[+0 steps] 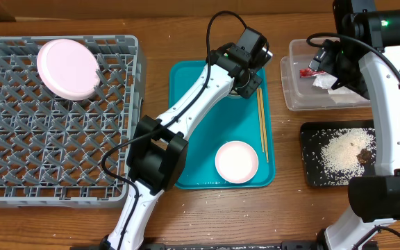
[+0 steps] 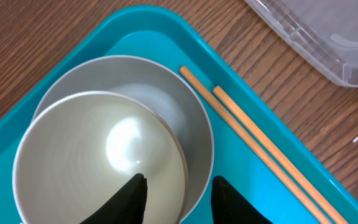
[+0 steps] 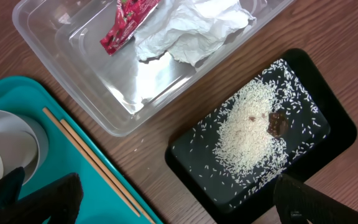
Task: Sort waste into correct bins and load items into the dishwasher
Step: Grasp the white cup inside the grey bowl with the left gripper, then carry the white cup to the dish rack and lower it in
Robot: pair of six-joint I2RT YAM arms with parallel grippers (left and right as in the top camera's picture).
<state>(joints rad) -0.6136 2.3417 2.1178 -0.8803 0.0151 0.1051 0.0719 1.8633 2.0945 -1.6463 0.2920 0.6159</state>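
My left gripper (image 2: 179, 199) hangs over the far end of the teal tray. Its jaws are open and straddle two nested rims. One finger sits inside the small white cup (image 2: 92, 155). The other is outside the grey bowl (image 2: 188, 112) that holds the cup. Two chopsticks (image 2: 260, 146) lie beside the bowl. The white dish (image 1: 236, 161) rests at the tray's near end. The pink plate (image 1: 68, 68) lies in the grey dish rack (image 1: 54, 139). My right gripper (image 3: 179, 208) hovers wide open and empty above the clear tub.
The clear tub (image 3: 92, 93) holds the red wrapper (image 3: 126, 22) and the crumpled napkin (image 3: 191, 28). Rice (image 3: 247, 130) and a brown scrap (image 3: 278, 123) lie in the black tray. The teal tray (image 1: 242, 121) sits between the rack and the bins.
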